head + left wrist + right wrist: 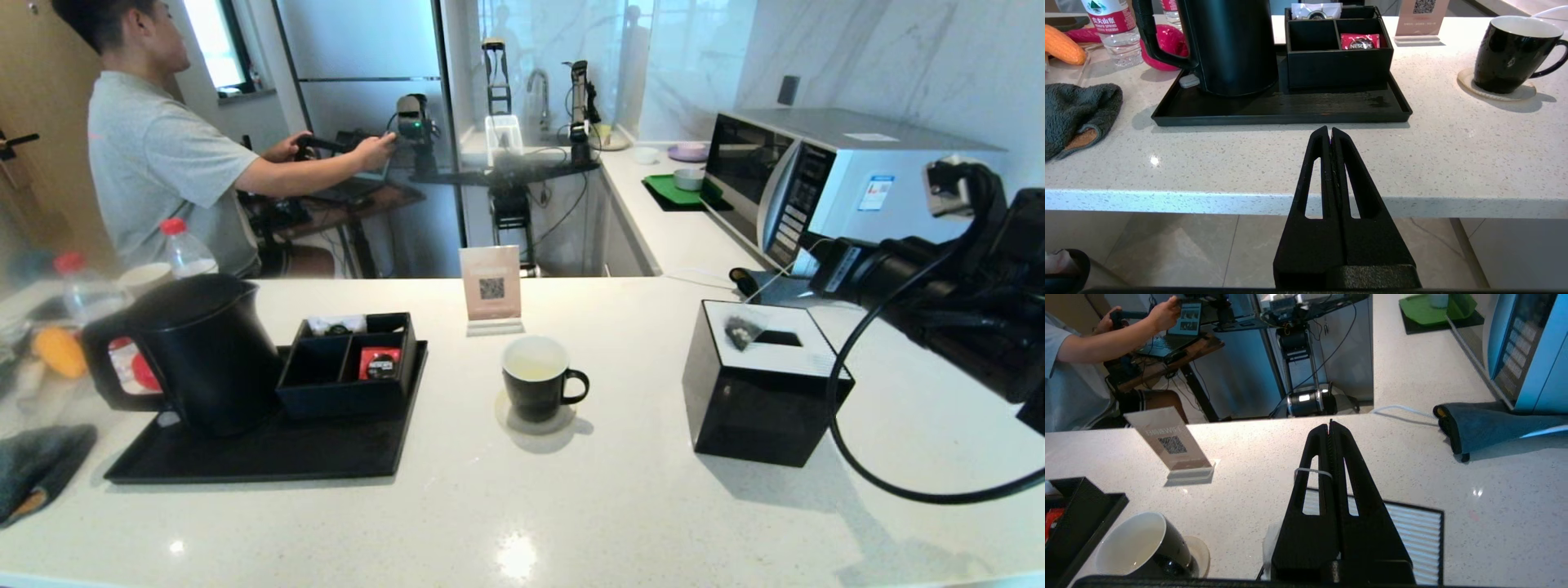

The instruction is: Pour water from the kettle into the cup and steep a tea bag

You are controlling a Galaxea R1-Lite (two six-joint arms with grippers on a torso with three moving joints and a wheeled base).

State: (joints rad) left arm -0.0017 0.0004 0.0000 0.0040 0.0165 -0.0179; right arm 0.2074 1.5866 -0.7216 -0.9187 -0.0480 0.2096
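The black kettle (204, 351) (1229, 45) stands on the left of a black tray. The black cup (539, 380) (1511, 53) (1141, 547) rests on a pale coaster at mid counter; I cannot make out water in its white inside. My right gripper (808, 249) (1330, 424) is shut on the pale string (1312, 472). The tea bag (741, 331) dangles from it over the left end of a black tissue box, to the right of the cup. My left gripper (1329, 130) is shut and empty at the counter's front edge, facing the tray.
Black tray (261, 457) carries an organiser box (347, 363) with a red sachet (380, 362). Tissue box (759, 408) sits right of the cup, a QR sign (491, 286) behind it. Microwave (816, 171) and dark cloth (1478, 424) back right; grey towel (37, 469) and bottles far left.
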